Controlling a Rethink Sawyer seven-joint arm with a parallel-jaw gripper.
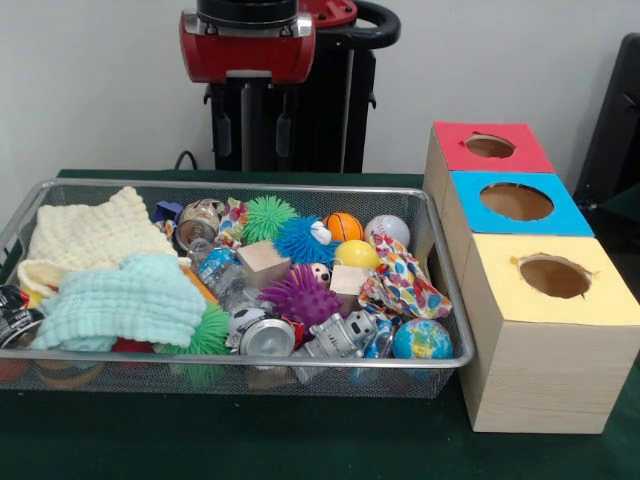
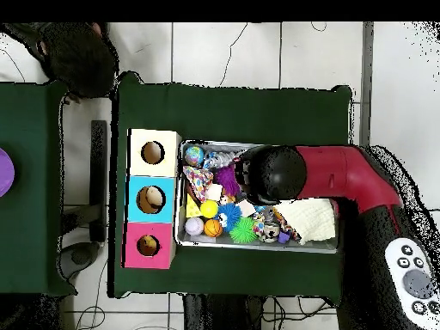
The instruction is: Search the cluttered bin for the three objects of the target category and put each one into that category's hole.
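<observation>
A wire mesh bin (image 1: 450, 290) holds a jumble of things. Among them are an orange basketball (image 1: 343, 226), a baseball (image 1: 387, 231), a yellow ball (image 1: 356, 255) and a globe ball (image 1: 421, 340). Spiky balls lie there too: green (image 1: 268, 216), blue (image 1: 298, 242) and purple (image 1: 300, 295). Two wooden blocks (image 1: 264, 262) sit mid-bin. To the right stand three boxes with a red hole (image 1: 490, 146), a blue hole (image 1: 516, 202) and a yellow hole (image 1: 553, 277). The gripper (image 1: 262, 130) hangs high over the bin, and in the overhead view it is hidden under the arm's black head (image 2: 271, 174).
A cream cloth (image 1: 90, 235) and a mint cloth (image 1: 125, 300) cover the bin's left half. A patterned cloth (image 1: 405, 285), a crushed can (image 1: 265, 337) and a plastic bottle (image 1: 220, 270) lie among the toys. A dark rounded shape (image 2: 77, 56) sits at the overhead view's top left.
</observation>
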